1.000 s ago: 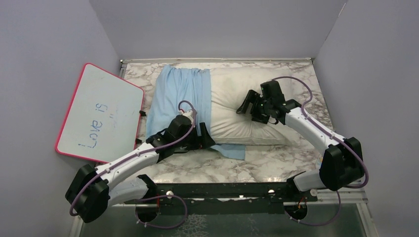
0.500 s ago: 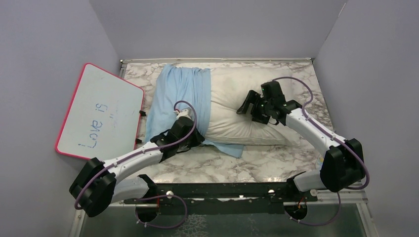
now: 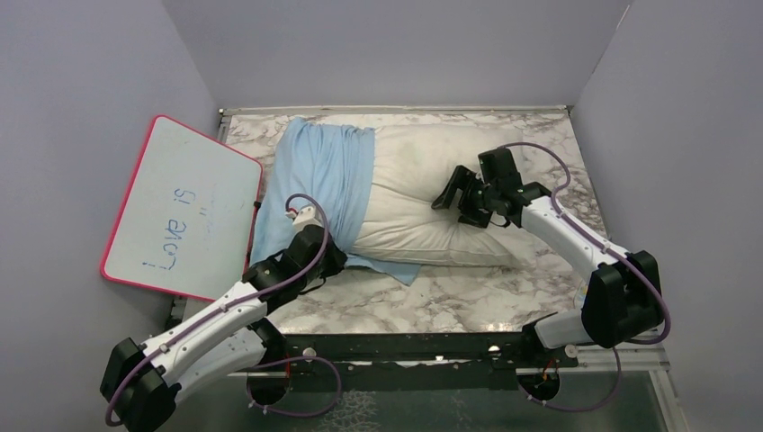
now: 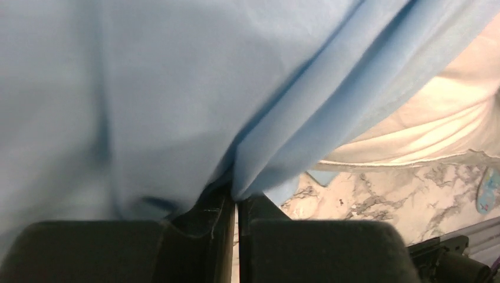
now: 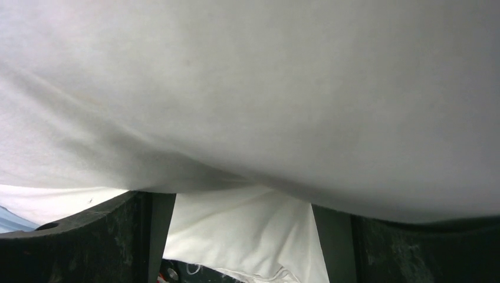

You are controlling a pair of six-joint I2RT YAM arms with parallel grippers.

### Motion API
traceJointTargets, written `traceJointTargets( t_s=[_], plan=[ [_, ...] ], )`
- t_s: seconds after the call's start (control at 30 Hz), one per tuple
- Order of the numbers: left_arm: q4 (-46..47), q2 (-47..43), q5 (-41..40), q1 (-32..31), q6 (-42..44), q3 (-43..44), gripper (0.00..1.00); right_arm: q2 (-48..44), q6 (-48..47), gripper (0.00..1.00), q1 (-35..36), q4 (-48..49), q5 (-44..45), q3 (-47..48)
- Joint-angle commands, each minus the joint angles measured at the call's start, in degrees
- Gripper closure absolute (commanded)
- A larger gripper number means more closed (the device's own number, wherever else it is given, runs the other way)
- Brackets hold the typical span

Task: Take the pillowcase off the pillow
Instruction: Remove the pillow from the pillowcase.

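Pillowcase [image 3: 315, 171] edge clamped in left gripper [image 4: 237, 203]; pillow [image 3: 423, 184] bare toward right.

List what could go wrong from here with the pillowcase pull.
1. The left gripper is shut on only a narrow fold of the pillowcase, so the cloth could slip out or bunch instead of sliding off.
2. The right gripper sits on the pillow with its jaws wide apart, pressing rather than clamping. The pillow may drag left with the case.
3. The left arm runs close to the whiteboard. Pulling further left could knock it.
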Motion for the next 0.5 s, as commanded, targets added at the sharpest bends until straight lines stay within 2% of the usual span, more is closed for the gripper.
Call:
traceJointTargets(
  t_s=[0.0, 0.13, 0.23, 0.37, 0.47],
  plan=[
    [-8.31, -0.64, -1.93, 0.69, 5.13, 1.27, 0.82, 3.09, -2.78, 0.13, -3.11, -5.36, 9.04, -3.00],
    [-5.17, 2.37, 3.48, 0.65, 10.68, 6.27, 0.44, 2.82, -3.05, 0.13, -3.14, -5.97, 9.66, -2.81],
    [-5.12, 2.37, 1.32, 0.65, 13.52, 10.16, 0.25, 2.65, -2.84, 0.13, -3.28, -6.78, 11.08, -3.09],
    [-4.19, 2.60, 2.15, 0.77, 18.25, 17.33, 0.16, 2.17, -2.49, 0.13, -3.55, -6.86, 11.54, -3.88],
    [-5.63, 6.26, 2.29, 1.41, 23.75, 23.97, 0.10, 2.11, -2.36, 0.13, -3.68, -6.73, 11.37, -4.14]
  ],
)
